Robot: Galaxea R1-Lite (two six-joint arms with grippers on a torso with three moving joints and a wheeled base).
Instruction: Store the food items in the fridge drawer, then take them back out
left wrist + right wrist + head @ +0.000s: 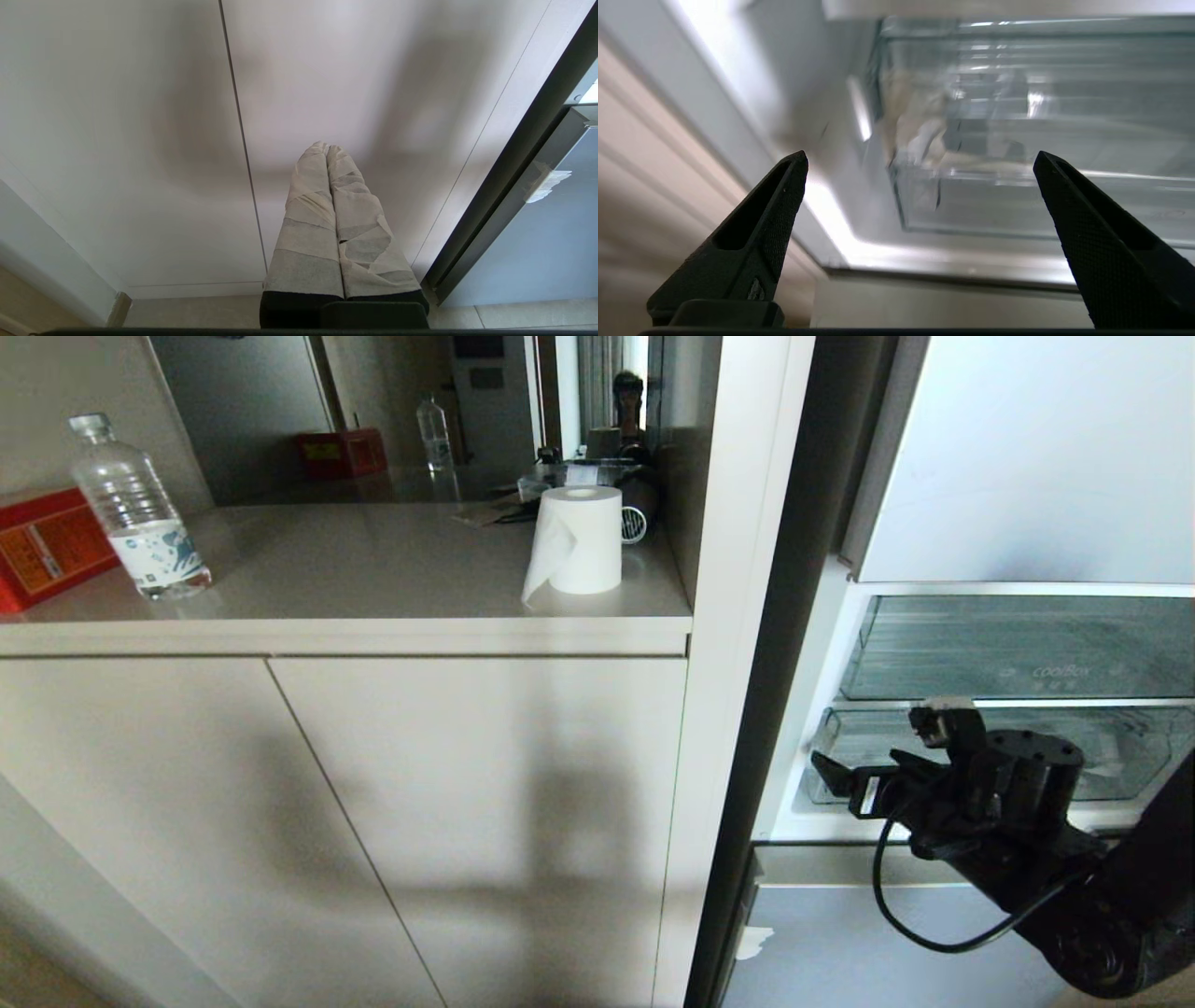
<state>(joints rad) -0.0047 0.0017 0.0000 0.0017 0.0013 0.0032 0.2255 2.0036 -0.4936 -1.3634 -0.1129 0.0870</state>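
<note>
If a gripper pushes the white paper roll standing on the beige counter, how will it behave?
The white paper roll probably feels light and soft, being wound tissue. It stands upright on a flat end, so a low push may slide it; a high one could tip it, and then it may roll. Its loose sheet would flop.

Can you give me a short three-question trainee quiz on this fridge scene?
1. True or false: the right pincer is open in front of the drawer.
2. What stands nearest the counter's fridge end? A) bottle B) paper roll C) red box
3. Fill in: the left pincer's wrapped fingers are pressed ____.

Key: 1 true; 2 B; 3 together.
</note>
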